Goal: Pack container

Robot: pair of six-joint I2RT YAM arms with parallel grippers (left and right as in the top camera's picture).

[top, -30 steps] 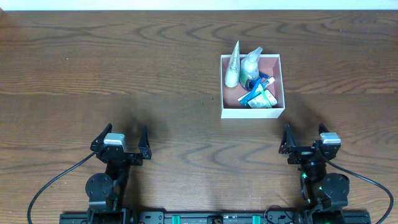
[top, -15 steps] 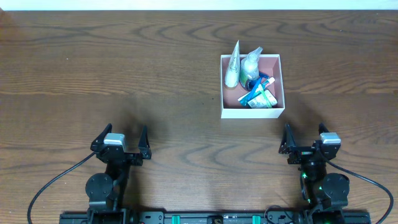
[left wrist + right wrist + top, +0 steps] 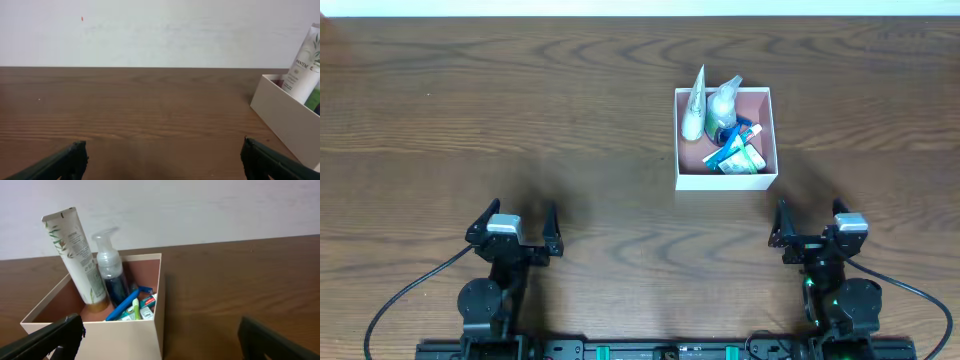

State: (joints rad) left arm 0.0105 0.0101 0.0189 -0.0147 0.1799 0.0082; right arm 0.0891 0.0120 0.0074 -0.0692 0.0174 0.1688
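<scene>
The container [image 3: 725, 181] stands on the counter [image 3: 520, 100] with toiletries already inside it. A pale tube [image 3: 694, 105] and a clear pump bottle [image 3: 722, 105] lean upright against the container's far wall. A blue toothbrush [image 3: 732, 134] and a small toothpaste pack [image 3: 742, 160] lie across its pink floor, nearer the front wall. No loose item shows on the counter around the container in any view, so the packing looks finished, or very nearly so. Whether anything waits outside the camera's reach cannot be told.

The right end effector [image 3: 809, 222] sits on the container's near side, a little to its right and apart from it, with its fingers spread wide and nothing between them. The left end effector [image 3: 515, 222] is well away to the container's left and near side, likewise spread and empty. Both arms look parked rather than reaching. If any step is left, it would probably be settling the leaning tube lower inside the container.
</scene>
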